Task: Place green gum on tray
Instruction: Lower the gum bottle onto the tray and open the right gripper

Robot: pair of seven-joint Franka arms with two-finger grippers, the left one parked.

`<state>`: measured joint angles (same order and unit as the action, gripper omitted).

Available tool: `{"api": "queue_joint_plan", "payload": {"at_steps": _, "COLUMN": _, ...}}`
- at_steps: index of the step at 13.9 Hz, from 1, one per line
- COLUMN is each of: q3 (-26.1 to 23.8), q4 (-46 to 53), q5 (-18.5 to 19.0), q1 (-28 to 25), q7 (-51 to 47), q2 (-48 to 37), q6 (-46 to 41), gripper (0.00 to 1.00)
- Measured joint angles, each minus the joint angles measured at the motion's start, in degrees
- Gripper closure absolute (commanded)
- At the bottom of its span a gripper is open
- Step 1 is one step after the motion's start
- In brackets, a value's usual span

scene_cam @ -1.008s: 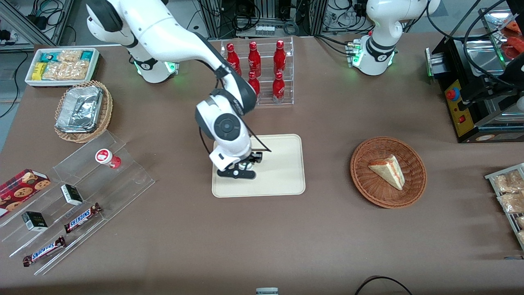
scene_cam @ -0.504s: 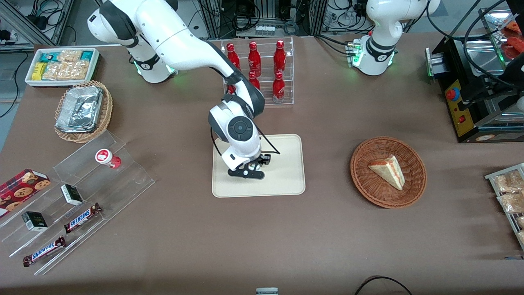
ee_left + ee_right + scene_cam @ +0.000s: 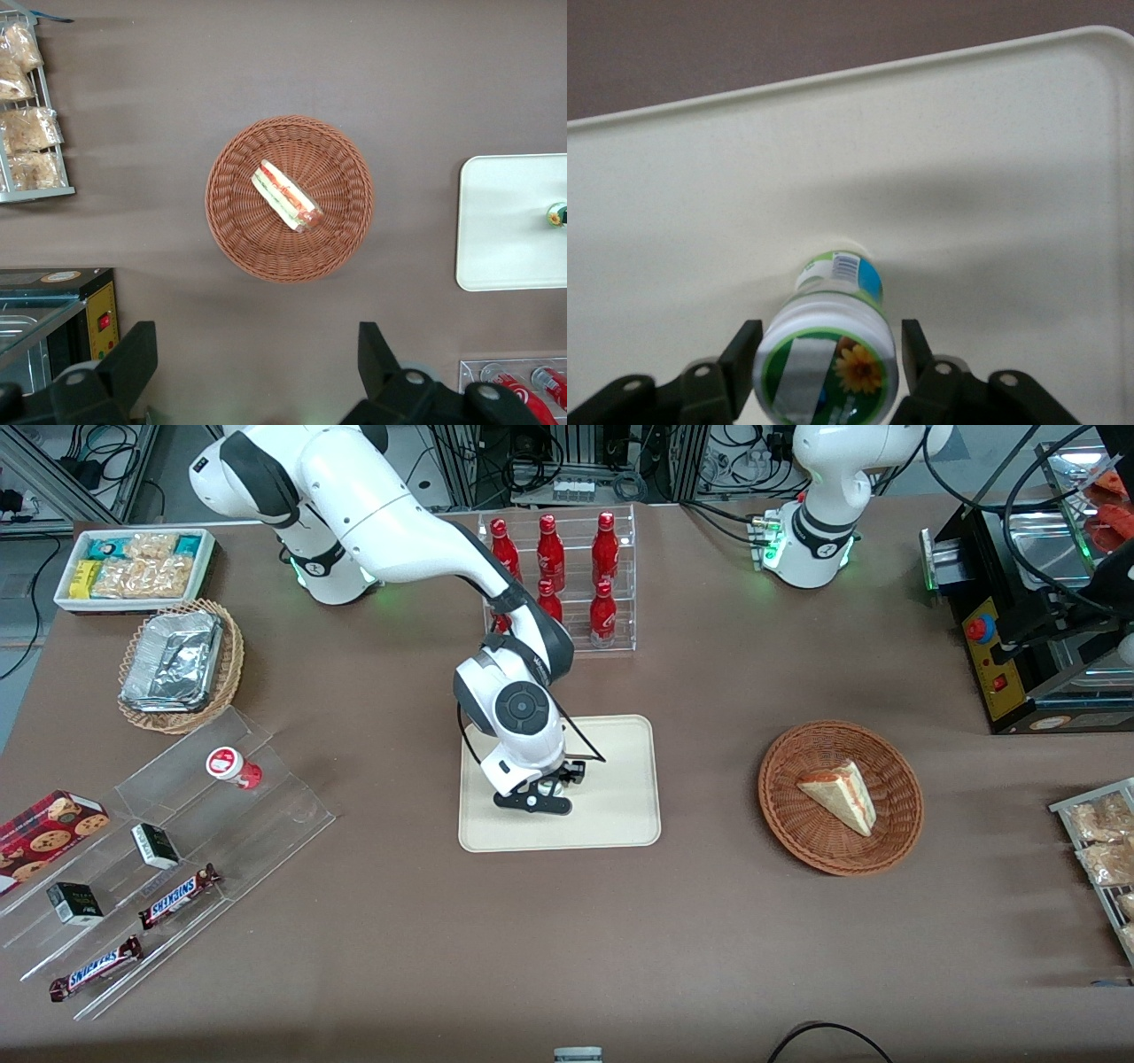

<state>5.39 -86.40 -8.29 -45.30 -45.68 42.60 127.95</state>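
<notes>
gripper (image 3: 827, 354) low over the tray (image 3: 620, 815) at mid-desk | fingers (image 3: 741, 358) slightly apart, flanking the lid, contact unclear | green gum (image 3: 829, 345) stood upright on tray | judged light, rigid, smooth plastic, tippy; grip below lid on the body

The green gum (image 3: 829, 341), a little white bottle with a green label and flower lid, stands upright on the flat cream tray (image 3: 620, 815), between the gripper (image 3: 826, 363) fingers.
</notes>
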Motion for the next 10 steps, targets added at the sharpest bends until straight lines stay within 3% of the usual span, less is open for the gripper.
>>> {"api": "queue_joint_plan", "payload": {"at_steps": 10, "q3": 0.46, "q4": 1.95, "q5": 0.01, "q1": 0.02, "q7": 4.37, "q2": -1.28, "q6": -2.95, "gripper": 0.00}}
